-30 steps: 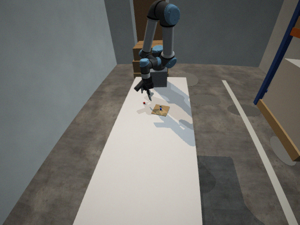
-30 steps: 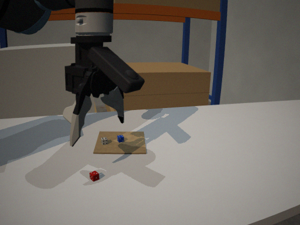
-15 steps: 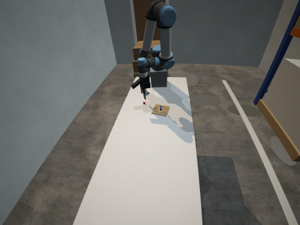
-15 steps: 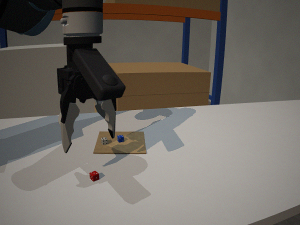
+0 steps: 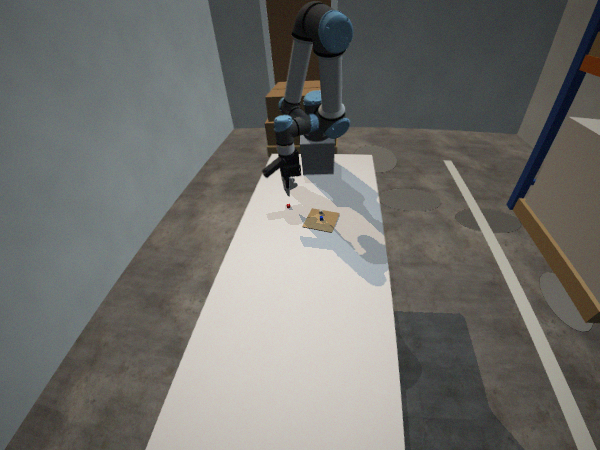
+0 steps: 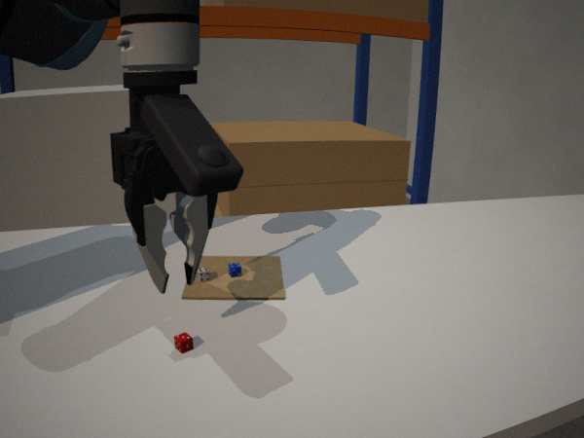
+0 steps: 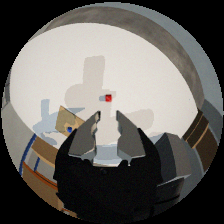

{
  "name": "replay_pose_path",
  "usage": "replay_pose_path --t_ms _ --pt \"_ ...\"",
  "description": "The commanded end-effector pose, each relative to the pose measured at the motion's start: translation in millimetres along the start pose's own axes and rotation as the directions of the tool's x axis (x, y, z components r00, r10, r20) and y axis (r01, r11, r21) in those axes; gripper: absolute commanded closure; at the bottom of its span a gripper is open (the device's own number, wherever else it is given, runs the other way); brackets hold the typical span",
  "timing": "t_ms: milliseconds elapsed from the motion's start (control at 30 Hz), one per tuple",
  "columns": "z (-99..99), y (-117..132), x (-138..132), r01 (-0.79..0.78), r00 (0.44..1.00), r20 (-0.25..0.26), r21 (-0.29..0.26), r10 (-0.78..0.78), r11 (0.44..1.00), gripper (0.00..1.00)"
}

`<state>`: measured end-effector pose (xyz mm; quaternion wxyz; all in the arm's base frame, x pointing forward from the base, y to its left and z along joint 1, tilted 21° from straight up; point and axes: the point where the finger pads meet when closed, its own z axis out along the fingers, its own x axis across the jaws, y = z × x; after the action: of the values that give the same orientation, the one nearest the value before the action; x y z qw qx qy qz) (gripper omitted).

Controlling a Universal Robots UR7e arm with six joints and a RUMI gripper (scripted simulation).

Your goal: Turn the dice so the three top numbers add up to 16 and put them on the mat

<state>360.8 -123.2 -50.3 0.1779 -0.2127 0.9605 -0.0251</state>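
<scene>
Red die (image 6: 183,342) lies on the white tabletop (image 6: 414,302), off the mat (image 6: 263,284). Above hangs the tool (image 6: 175,282), jaws narrowed, gripping nothing. Beyond, white die (image 6: 203,273) and blue die (image 6: 235,269) rest on the mat; behind stand cardboard boxes (image 6: 311,161) and blue racking (image 6: 428,97); no legible writing.

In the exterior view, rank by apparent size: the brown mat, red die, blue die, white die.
1. Flat brown square mat.
2. Small red die, though it sits nearest the camera.
3. Blue die and white die look alike; unranked.
</scene>
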Motion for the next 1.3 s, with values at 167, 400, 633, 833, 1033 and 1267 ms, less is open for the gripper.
replay_pose_path --t_ms 167,400,633,833,1033,1267 --pt "-0.2 0 0 0.000 1.000 0.000 0.001 0.000 1.000 0.82" --pt "-0.2 0 0 0.000 1.000 0.000 0.001 0.000 1.000 0.82" --pt "-0.1 0 0 0.000 1.000 0.000 0.001 0.000 1.000 0.82" --pt "1.2 0 0 0.000 1.000 0.000 0.001 0.000 1.000 0.82" --pt "4.2 0 0 0.000 1.000 0.000 0.001 0.000 1.000 0.82" --pt "10.4 0 0 0.000 1.000 0.000 0.000 0.000 1.000 0.82"
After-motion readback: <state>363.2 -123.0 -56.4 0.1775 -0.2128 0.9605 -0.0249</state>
